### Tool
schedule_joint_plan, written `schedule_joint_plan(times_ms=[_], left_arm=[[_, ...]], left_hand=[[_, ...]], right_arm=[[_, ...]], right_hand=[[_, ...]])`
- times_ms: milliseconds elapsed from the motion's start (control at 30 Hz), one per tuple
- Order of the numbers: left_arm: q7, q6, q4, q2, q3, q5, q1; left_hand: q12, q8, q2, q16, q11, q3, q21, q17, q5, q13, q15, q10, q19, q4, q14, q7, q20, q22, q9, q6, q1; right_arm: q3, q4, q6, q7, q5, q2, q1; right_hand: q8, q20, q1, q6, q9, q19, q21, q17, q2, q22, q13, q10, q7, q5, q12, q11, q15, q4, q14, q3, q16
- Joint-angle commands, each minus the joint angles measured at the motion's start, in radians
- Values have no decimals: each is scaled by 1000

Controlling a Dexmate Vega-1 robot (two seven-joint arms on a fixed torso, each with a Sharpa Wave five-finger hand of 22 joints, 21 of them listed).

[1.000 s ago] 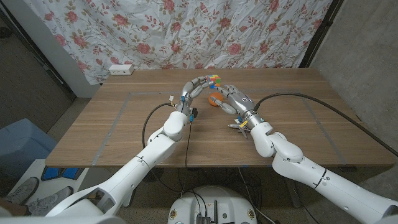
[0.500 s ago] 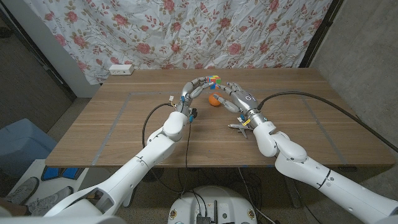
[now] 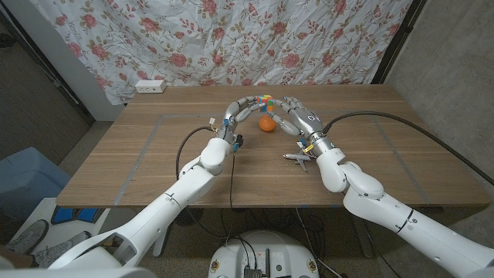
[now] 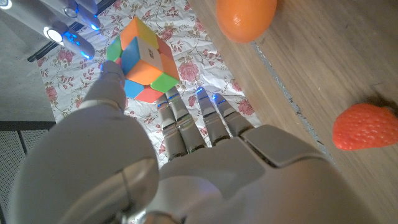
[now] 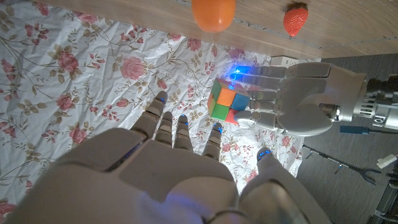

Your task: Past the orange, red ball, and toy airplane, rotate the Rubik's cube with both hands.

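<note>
Cube [image 3: 266, 100] sits lifted above the tabletop [image 3: 154, 154], past the orange [image 3: 266, 124], gripped in your left hand [image 3: 245, 106]. Your right hand [image 3: 297, 117] hovers beside it, fingers spread, grasping nothing. The two-handed rotation looks finished.

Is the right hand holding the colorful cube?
No, in the right wrist view the cube sits in the left hand, while the right hand has its fingers spread and apart from it.
</note>
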Motion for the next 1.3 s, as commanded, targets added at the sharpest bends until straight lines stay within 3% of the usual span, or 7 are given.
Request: schedule_joint_plan(times_ms=[33, 500, 767, 1000, 1300], left_arm=[[-17, 38, -46, 55, 3, 41, -1], [-66, 66, -79, 131, 15, 112, -19], [-94, 77, -100, 176, 21, 164, -29], [-120, 94, -128, 217, 13, 189, -23], [-178, 100, -156, 285, 29, 269, -45]], left_hand=[[-1, 1, 11, 0, 1, 1, 2, 3, 7, 5, -104, 5, 1, 6, 2, 35, 8, 6, 3, 29, 1], [-5, -7, 18, -2, 2, 3, 2, 3, 7, 8, -98, -5, -1, 6, -2, 39, 16, 6, 4, 22, 0], [-8, -15, 23, -4, 4, 4, 2, 3, 7, 9, -95, -17, -3, 8, -7, 40, 16, 6, 5, 9, -3], [-2, -12, 21, -4, 3, 5, 2, 1, 6, 11, -98, -3, -3, 4, -4, 40, 13, 6, 5, 24, -1], [-4, -17, 23, -4, 3, 5, 2, 2, 5, 13, -95, -6, -5, 4, -5, 42, 16, 6, 6, 21, -1]], right_arm=[[46, 19, 74, -45, 104, 14, -14], [100, 41, 144, -81, 217, 18, -35], [123, 93, 242, -75, 306, 16, -25], [144, 139, 279, -86, 408, 61, -29], [158, 166, 307, -56, 479, 64, -15]], right_hand=[[-1, -1, 5, 5, 0, 4, 6, 3, 18, 2, 5, 10, -2, 6, 7, 1, 4, -2, 4, 7, 7], [-3, 1, 2, 3, 0, 4, 6, 4, 11, 2, 5, 8, -2, 5, 6, 1, 3, -2, -4, 5, 5], [-5, 4, -2, -2, -1, 8, 7, 5, 3, 2, 5, 6, -2, 4, 4, -5, 7, -2, 4, 1, 8], [-8, 2, -5, -10, -1, 5, 5, 5, -5, 2, 5, 6, -2, 3, 5, -13, 2, -2, 11, -3, 11], [-8, 0, -7, -13, -1, 5, 5, 5, -6, 2, 5, 12, -2, 2, 7, -14, 2, -1, 15, -5, 13]])
